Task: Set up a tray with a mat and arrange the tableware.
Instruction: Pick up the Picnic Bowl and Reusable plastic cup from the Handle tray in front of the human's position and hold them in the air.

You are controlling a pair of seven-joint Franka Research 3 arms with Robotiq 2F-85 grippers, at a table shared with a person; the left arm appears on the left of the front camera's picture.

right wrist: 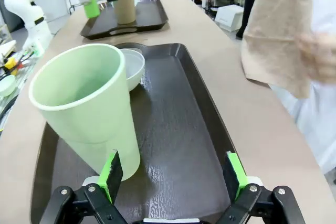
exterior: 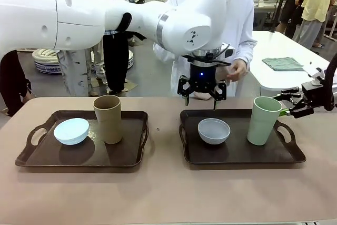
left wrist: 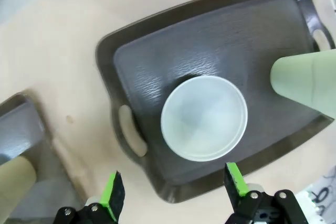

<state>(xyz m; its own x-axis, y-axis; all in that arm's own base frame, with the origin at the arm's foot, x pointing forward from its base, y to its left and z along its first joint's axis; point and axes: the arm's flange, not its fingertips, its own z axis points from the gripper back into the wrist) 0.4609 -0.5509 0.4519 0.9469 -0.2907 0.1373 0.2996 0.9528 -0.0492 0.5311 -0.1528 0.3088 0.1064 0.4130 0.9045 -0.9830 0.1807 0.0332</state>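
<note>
Two dark trays lie side by side. The left tray (exterior: 31, 156) holds a pale blue bowl (exterior: 71, 131) and a tan tumbler (exterior: 108, 118). On the right tray (exterior: 237, 154) (left wrist: 157, 61) (right wrist: 178, 129) stand a white-grey bowl (exterior: 214, 130) (left wrist: 205, 118) (right wrist: 132, 66) and a pale green tumbler (exterior: 263, 120) (left wrist: 307, 80) (right wrist: 84, 103). My left gripper (exterior: 201, 96) (left wrist: 174, 187) hangs open above that tray's far edge, over the bowl. My right gripper (exterior: 292, 104) (right wrist: 172, 174) is open just right of the green tumbler. A person holds up a tan mat (right wrist: 278, 30) beside the tray.
The person's hand (exterior: 239, 69) is behind my left gripper at the far table edge. A folded green cloth (exterior: 284, 63) lies on a white table behind. In the left wrist view the left tray (left wrist: 21, 124) and tan tumbler (left wrist: 16, 182) show at the edge.
</note>
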